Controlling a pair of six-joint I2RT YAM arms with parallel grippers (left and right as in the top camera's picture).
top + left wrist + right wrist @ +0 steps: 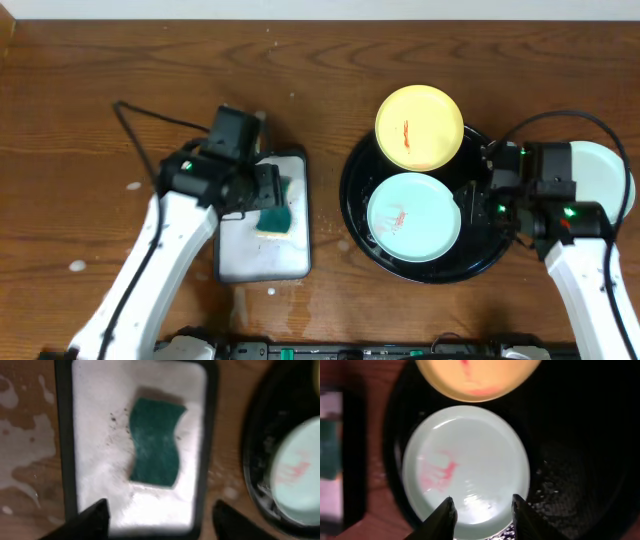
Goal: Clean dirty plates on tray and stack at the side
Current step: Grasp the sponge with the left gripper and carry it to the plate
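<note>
The round black tray [478, 252] holds a yellow plate [419, 125] at its far rim and a pale mint plate [414, 216] in the middle, each with a red smear. A second mint plate [603, 168] lies on the table right of the tray, partly under my right arm. My right gripper [482, 512] hovers open over the right rim of the mint plate [465, 465], holding nothing. My left gripper [160, 520] stands open above the white tray [100, 460]. A green sponge [155, 442] lies ahead of its fingertips, untouched.
The white rectangular tray [262, 255] with a dark rim sits left of the black tray, the sponge [275, 218] on it. White splashes mark the wood at the left [77, 266]. A black cable [140, 125] loops behind the left arm.
</note>
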